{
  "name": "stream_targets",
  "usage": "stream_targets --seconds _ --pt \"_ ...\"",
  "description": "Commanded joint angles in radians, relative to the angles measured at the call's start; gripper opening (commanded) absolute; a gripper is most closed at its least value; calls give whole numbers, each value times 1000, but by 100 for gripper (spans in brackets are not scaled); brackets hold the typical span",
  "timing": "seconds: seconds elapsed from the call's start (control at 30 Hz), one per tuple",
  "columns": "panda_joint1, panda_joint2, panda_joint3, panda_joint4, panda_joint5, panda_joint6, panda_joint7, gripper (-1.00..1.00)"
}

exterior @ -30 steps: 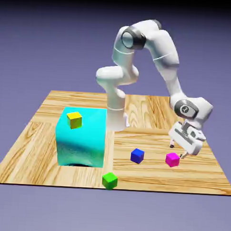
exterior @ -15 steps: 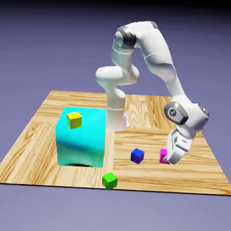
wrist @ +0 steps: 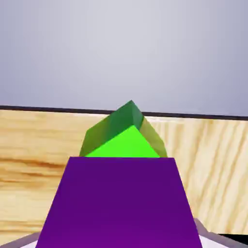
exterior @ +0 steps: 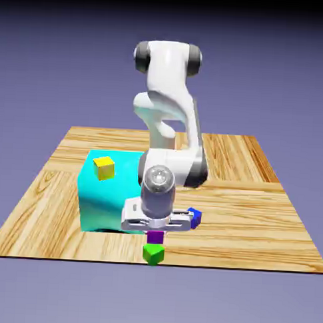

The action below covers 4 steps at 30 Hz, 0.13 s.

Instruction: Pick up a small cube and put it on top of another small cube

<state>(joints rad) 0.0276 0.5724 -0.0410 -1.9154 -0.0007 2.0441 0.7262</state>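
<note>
My gripper (exterior: 155,234) is shut on the small magenta-pink cube (exterior: 155,236), which looks dark purple in shadow under the hand. It hangs just above the small green cube (exterior: 153,253), which rests near the table's front edge. In the hand view the held cube (wrist: 121,203) fills the lower middle and hides most of both fingertips. The green cube (wrist: 124,138) shows right behind and below it, turned corner-on. The two cubes appear slightly apart.
A big cyan block (exterior: 112,191) stands at the exterior view's left, with a yellow cube (exterior: 104,167) on top. A blue cube (exterior: 195,216) lies just behind the hand, to the exterior view's right. The table's front edge (exterior: 152,263) runs close below the green cube.
The gripper closed on the magenta-pink cube at the exterior view's right, lifted it and swung it left and forward, to just above the green cube.
</note>
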Motion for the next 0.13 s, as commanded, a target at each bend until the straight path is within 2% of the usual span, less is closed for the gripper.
stream_targets --seconds 0.0,0.1 --pt "0 0 0 0 -3 0 2 100" --pt "1 -36 -1 51 -4 -87 2 100"
